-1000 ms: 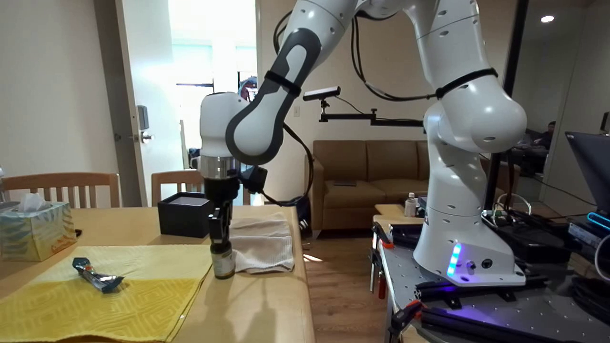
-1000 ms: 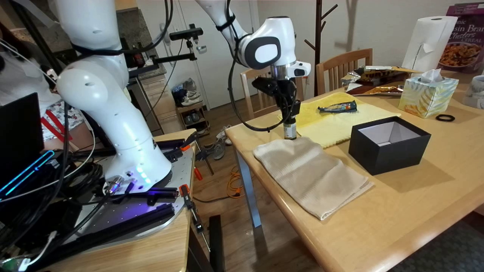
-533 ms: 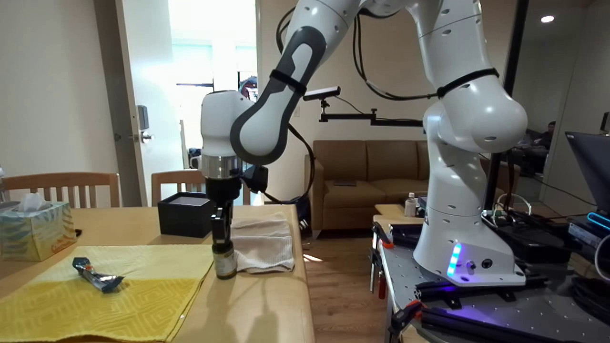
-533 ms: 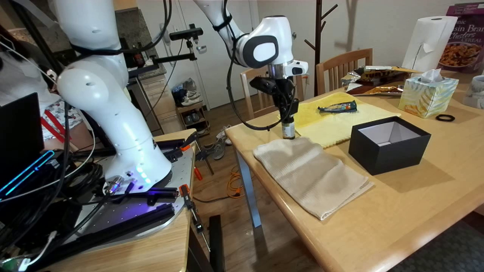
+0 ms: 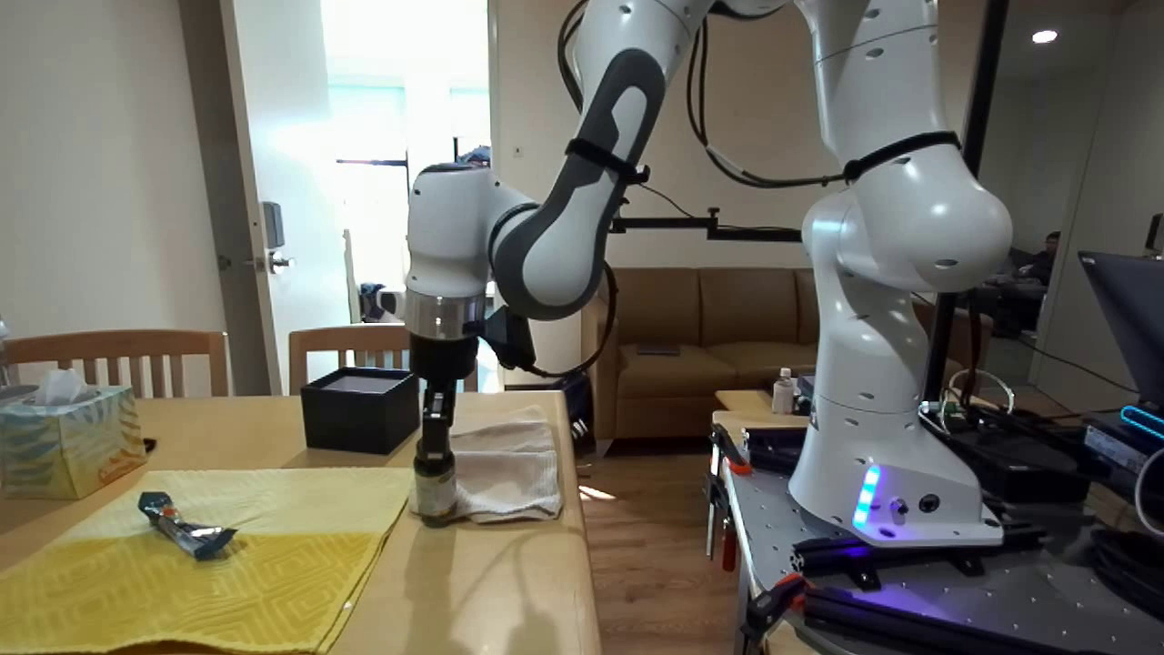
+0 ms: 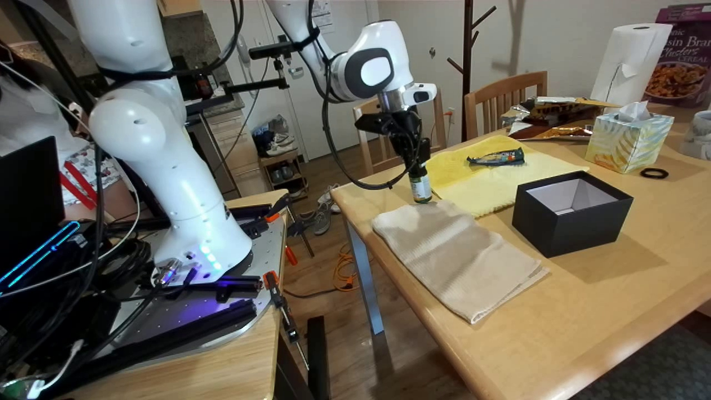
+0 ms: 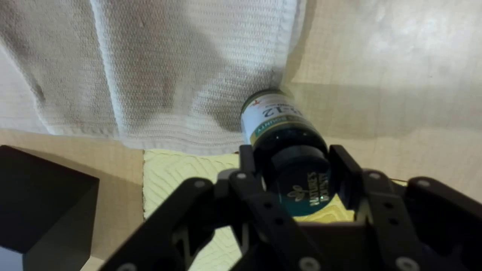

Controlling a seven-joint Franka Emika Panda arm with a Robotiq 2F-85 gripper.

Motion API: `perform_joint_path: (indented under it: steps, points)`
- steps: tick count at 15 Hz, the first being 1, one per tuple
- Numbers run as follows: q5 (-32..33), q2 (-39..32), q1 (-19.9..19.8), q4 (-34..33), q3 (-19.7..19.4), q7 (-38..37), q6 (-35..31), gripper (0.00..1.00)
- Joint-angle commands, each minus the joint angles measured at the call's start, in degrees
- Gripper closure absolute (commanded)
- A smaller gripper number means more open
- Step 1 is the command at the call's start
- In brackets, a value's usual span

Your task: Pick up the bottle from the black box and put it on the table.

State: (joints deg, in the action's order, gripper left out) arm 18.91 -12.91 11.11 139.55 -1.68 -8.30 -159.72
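Claw (image 7: 293, 165) has tilted

Over the worktop (image 6: 627, 305) (touching or not, we cannot tell), beside the towel (image 6: 461, 253), outside the box (image 6: 586, 236), our bottle (image 6: 421, 189) now leans, jaws closed around its top; we judge it needs righting before release.

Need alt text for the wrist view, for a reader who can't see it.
A gripper clasps a bottle, its dark cap toward the viewer. A beige cloth fills the upper left, wooden table the right; a yellow cloth shows in patches below, and a black box at lower left.
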Motion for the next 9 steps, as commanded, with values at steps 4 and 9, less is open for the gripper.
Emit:
perform_joint_path:
  steps: [4,9]
  points:
    - [13.3,7.7,5.5,4.7,-2.7,-13.1,0.7,0.73]
    - [10.4,7.9,6.9,4.7,-0.8,-11.7,1.6,0.73]
